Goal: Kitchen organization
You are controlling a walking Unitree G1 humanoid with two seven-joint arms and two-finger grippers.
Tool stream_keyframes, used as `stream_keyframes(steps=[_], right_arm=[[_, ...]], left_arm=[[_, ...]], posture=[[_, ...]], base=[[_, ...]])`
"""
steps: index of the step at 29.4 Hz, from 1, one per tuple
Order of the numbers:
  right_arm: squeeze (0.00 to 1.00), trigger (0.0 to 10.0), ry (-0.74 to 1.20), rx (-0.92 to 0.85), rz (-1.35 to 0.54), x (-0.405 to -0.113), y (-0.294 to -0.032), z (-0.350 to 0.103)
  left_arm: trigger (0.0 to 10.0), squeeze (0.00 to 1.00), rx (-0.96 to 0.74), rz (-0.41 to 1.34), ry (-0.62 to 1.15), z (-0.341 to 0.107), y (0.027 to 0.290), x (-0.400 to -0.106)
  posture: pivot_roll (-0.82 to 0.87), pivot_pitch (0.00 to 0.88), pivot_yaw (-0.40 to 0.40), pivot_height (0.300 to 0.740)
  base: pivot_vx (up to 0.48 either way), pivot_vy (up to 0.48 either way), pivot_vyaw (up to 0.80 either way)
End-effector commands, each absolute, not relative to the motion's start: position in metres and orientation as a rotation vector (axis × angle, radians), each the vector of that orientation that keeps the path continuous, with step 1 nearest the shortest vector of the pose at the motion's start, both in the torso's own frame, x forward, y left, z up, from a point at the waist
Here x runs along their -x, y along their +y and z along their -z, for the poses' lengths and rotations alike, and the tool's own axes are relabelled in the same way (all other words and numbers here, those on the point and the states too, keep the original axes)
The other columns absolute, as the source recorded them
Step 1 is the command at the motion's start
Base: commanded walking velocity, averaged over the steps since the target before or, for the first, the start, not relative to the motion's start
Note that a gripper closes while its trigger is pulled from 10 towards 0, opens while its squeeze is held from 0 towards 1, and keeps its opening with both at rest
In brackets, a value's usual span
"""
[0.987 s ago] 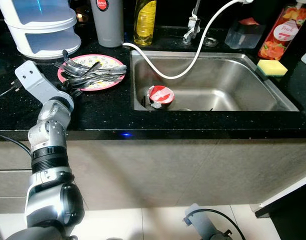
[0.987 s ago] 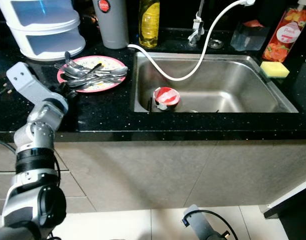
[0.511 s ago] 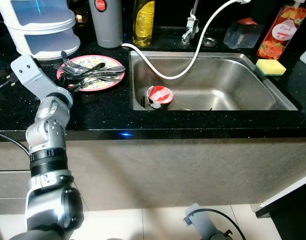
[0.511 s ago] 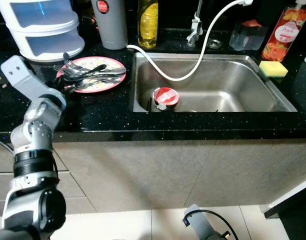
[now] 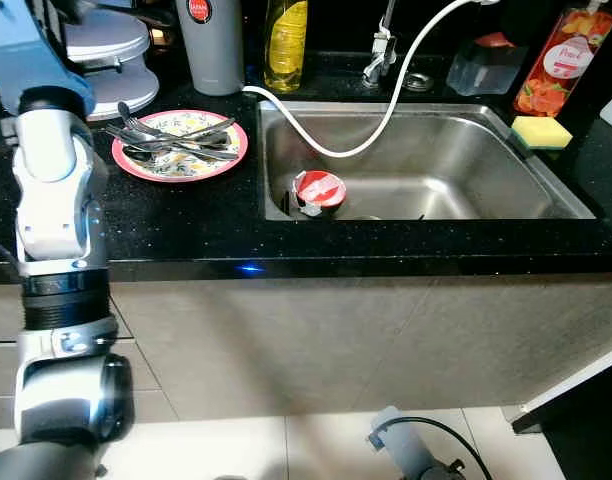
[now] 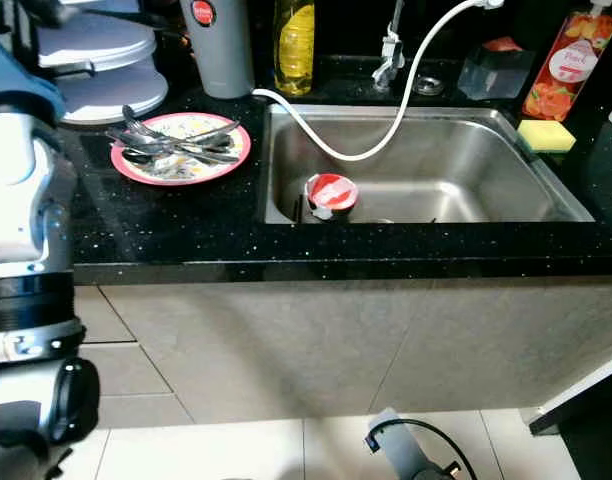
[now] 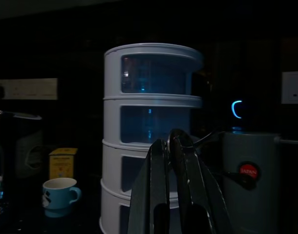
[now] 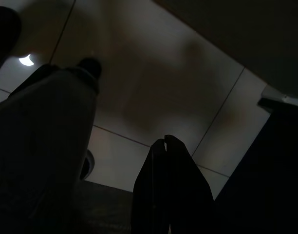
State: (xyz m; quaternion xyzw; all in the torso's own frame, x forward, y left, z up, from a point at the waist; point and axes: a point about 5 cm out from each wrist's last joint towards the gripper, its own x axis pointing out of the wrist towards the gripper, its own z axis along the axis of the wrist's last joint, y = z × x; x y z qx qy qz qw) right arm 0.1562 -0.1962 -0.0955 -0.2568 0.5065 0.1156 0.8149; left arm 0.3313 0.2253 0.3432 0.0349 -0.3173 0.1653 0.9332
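Ahead of left pincer (image 7: 169, 146) (closed, seemingly) — tiered container (image 7: 151, 131).

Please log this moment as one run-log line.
left gripper: shut, raised facing white tiered container | right gripper: shut, idle | cutlery on pink plate | red cup in sink

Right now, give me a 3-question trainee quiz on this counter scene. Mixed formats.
1. True or false: the red cup stands on the counter beside the plate.
2. What lies on the plate? A) sponge B) cutlery C) bottle
3. Fill in: the left gripper, fingers shut, faces the tiered white ___.

Key: 1 false, it sits in the sink; 2 B; 3 container.
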Motion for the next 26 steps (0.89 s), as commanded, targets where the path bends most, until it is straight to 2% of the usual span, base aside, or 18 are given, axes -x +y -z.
stream_keyframes(steps=[1,2,5,6,7,9,12,14,17,18,20,26], right_arm=[[0.0,10.0,1.097,0.533,-0.224,-0.15,-0.201,0.097],[0.0,10.0,1.097,0.533,-0.224,-0.15,-0.201,0.097],[0.0,10.0,1.109,0.533,-0.219,-0.145,-0.204,0.099],[0.0,10.0,1.11,0.533,-0.219,-0.144,-0.204,0.099],[0.0,10.0,1.11,0.533,-0.219,-0.144,-0.204,0.099],[0.0,10.0,1.11,0.533,-0.219,-0.143,-0.204,0.099],[0.0,10.0,1.108,0.532,-0.22,-0.144,-0.204,0.099],[0.0,10.0,1.103,0.53,-0.219,-0.144,-0.204,0.099],[0.0,10.0,1.1,0.527,-0.216,-0.144,-0.205,0.099],[0.0,10.0,1.1,0.527,-0.216,-0.144,-0.205,0.099],[0.0,10.0,1.098,0.526,-0.216,-0.144,-0.205,0.099],[0.0,10.0,1.092,0.523,-0.239,-0.141,-0.205,0.099]], left_arm=[[10.0,0.0,-0.018,-0.296,-0.635,-0.344,0.224,-0.332],[10.0,0.0,-0.018,-0.296,-0.635,-0.344,0.224,-0.332],[10.0,0.0,0.135,-0.097,-0.502,-0.324,0.21,-0.344],[10.0,0.0,0.116,-0.012,-0.424,-0.314,0.2,-0.351],[10.0,0.0,0.116,-0.012,-0.424,-0.314,0.2,-0.351],[10.0,0.0,0.053,0.139,-0.326,-0.299,0.181,-0.36],[10.0,0.0,0.027,0.208,-0.27,-0.293,0.171,-0.365],[10.0,0.0,-0.057,0.408,-0.194,-0.282,0.138,-0.372],[10.0,0.0,-0.204,0.584,-0.118,-0.267,0.106,-0.376],[10.0,0.0,-0.204,0.584,-0.118,-0.267,0.106,-0.376],[10.0,0.0,-0.329,0.589,-0.069,-0.256,0.099,-0.384],[10.0,0.0,-0.299,0.524,0.014,-0.252,0.099,-0.407]], posture=[[0.28,0.0,0.013,0.74],[0.28,0.0,0.013,0.74],[0.28,0.0,0.016,0.74],[0.28,0.0,0.016,0.74],[0.28,0.0,0.016,0.74],[0.27,0.0,0.016,0.74],[0.27,0.0,0.015,0.74],[0.26,0.0,0.017,0.74],[0.24,0.0,0.024,0.74],[0.24,0.0,0.024,0.74],[0.24,0.0,0.022,0.74],[0.23,0.035,0.009,0.74]], base=[[0.0,0.0,0.0],[0.0,0.0,0.0],[0.0,0.0,0.0],[0.0,0.0,0.0],[0.0,0.0,0.0],[0.0,0.0,0.0],[0.0,0.0,0.0],[0.0,0.0,0.0],[0.0,0.0,0.0],[0.0,0.0,0.0],[0.0,0.0,0.0],[0.0,0.0,0.0]])
